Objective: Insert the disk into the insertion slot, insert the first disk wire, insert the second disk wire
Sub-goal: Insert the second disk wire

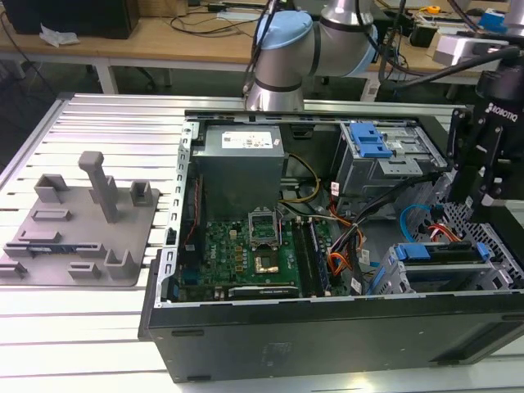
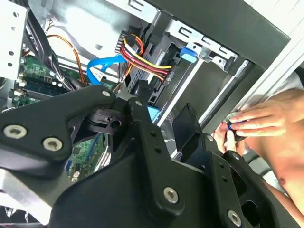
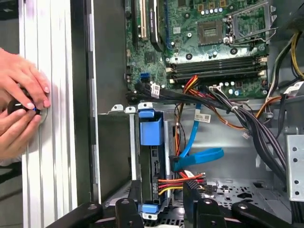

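Note:
The disk (image 1: 442, 252) in its blue carrier sits inside the insertion slot (image 1: 391, 274), the low grey bay at the exterior view's right front of the open computer case. In the first wrist view the disk (image 3: 151, 135) lies edge-on in the bay. A blue flat wire (image 3: 195, 154) and a red-yellow-black wire bundle (image 3: 176, 183) reach its rear end. My gripper (image 1: 489, 201) hangs just above that end. Its black fingers (image 3: 129, 204) stand apart on either side of the disk, open, gripping nothing. In the second wrist view the gripper (image 2: 164, 111) is close to the wire bundle (image 2: 142, 59).
A person's hands (image 3: 19, 102) work on a small black part on the ribbed table rail beside the case; both hands are well away from my gripper. A taller grey cage with a blue latch (image 1: 368, 141) stands behind the bay. A grey fixture plate (image 1: 74, 229) lies at the exterior view's left.

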### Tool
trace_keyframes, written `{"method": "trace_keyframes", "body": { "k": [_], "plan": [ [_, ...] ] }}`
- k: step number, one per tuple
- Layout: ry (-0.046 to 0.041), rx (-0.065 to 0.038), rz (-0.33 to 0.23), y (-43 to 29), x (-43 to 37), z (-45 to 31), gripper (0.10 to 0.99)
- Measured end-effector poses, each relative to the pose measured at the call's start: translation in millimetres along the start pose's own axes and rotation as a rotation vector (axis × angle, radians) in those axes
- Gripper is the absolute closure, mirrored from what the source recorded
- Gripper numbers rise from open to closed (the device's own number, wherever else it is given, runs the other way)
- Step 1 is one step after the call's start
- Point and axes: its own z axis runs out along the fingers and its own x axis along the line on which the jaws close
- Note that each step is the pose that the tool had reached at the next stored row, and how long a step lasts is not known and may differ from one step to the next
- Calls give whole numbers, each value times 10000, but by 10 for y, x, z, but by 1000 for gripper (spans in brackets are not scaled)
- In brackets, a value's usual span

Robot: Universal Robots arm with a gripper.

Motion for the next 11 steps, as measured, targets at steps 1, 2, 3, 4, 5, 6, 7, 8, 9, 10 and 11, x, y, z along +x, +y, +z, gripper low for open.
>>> {"method": "trace_keyframes", "body": {
  "k": [1, 2, 3, 4, 5, 6, 7, 8, 9, 10, 11],
  "plan": [
    [-7, 259, 74, 61, -5, 13, 604],
    [14, 339, 97, 159, -3, 20, 604],
    [49, 341, 93, 183, -3, 22, 604],
    [88, 348, 75, 198, -4, 25, 604],
    [123, 363, 30, 205, -5, 30, 604],
    [163, 382, -31, 209, -6, 35, 604],
    [243, 412, -125, 215, -9, 40, 604],
    [314, 445, -226, 224, -16, 49, 604],
    [350, 464, -287, 239, -26, 59, 624],
    [378, 484, -347, 255, -37, 70, 690],
    [417, 515, -443, 281, -60, 91, 757]
  ]
}}
